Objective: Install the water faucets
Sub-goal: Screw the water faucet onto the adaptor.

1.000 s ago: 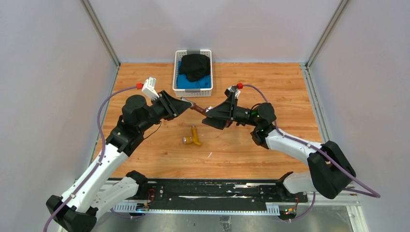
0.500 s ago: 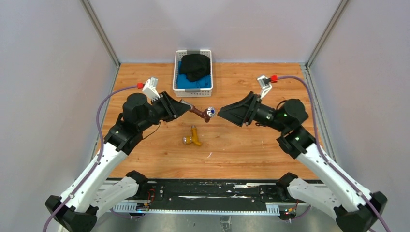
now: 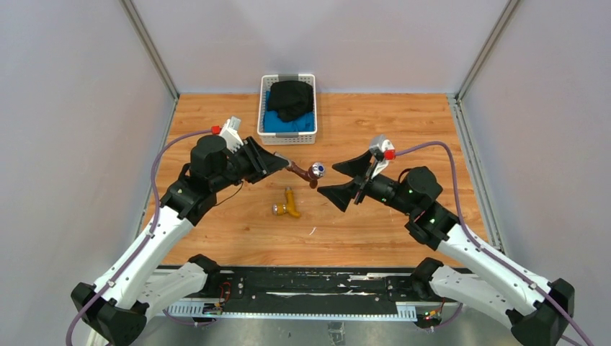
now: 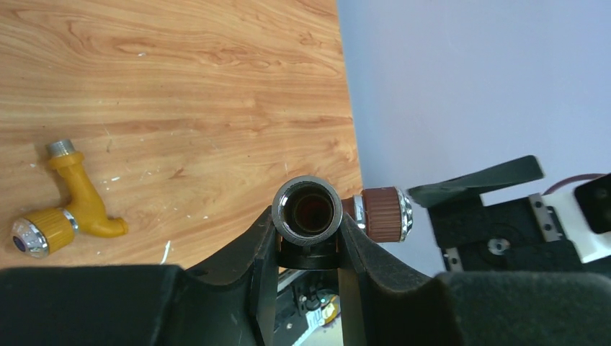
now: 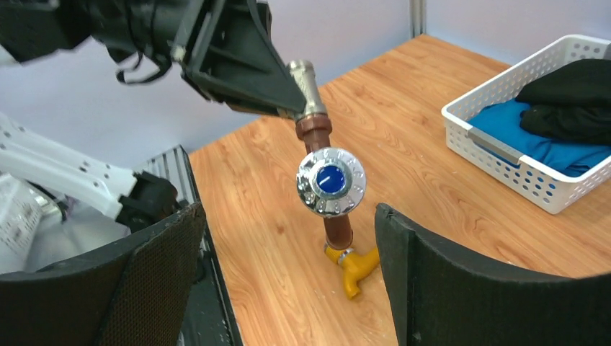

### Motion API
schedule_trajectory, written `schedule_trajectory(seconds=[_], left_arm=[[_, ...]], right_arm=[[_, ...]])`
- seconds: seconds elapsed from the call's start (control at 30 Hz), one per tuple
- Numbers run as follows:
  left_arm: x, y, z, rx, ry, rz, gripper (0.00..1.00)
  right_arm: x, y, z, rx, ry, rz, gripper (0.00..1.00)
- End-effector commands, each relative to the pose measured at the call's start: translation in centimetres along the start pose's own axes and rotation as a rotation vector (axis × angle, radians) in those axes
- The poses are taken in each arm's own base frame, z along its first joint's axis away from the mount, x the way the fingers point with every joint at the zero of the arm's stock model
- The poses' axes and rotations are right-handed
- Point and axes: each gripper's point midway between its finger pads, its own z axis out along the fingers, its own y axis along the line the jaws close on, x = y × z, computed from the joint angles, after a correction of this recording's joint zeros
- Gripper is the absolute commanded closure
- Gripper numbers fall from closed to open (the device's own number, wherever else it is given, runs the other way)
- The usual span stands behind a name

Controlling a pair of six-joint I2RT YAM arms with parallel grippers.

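We find left gripper (image 3: 277, 160) clamped on brown faucet (image 3: 302, 171); right gripper (image 3: 329, 180) spread wide, just clear of its knob (image 5: 331, 182); yellow faucet (image 5: 353, 265) half-hidden beneath.

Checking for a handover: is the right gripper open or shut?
Open: the right gripper shows both fingers wide apart, clear of the brown tap.

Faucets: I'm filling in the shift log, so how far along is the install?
Done: nothing looks fitted yet. In hand: the left gripper is shut on the silvery end of the brown faucet, held above the table; the right gripper is open, facing its knob. Left: the yellow faucet lies loose on the table.
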Motion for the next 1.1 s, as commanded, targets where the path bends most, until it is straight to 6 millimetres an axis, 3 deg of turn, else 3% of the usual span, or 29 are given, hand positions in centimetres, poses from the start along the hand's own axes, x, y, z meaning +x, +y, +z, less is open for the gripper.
schedule_trajectory(seconds=[0.0, 0.2, 0.33, 0.5, 0.67, 0.83, 1.07], left_arm=[[-1.2, -3.0, -1.0, 0.098, -0.032, -0.01, 1.0], [-1.0, -3.2, -1.0, 0.119, -0.028, -0.02, 1.0], [-1.0, -4.0, -1.1, 0.168, -0.031, -0.029, 1.0], [-0.8, -4.3, -1.2, 0.189, -0.021, -0.025, 1.0], [-0.2, -4.5, -1.3, 0.216, 0.006, -0.003, 1.0], [0.1, -4.9, -1.6, 0.323, -0.034, 0.037, 1.0], [-0.1, -6.6, -2.8, 0.493, -0.12, 0.211, 1.0]], right_arm=[[0.7, 0.5, 1.3, -0.049, -0.016, -0.129, 0.14], [1.6, 0.5, 3.7, -0.071, -0.01, -0.084, 0.17], [2.4, 0.4, 5.1, -0.079, 0.017, -0.003, 0.28], [2.7, -0.3, 5.7, -0.045, -0.008, 0.055, 0.61], [1.2, 0.0, 5.2, -0.046, -0.061, 0.124, 0.83], [-0.1, 1.0, 5.1, -0.119, -0.049, 0.44, 1.0], [-1.1, 2.7, 4.9, -0.269, 0.019, 0.98, 1.0]])
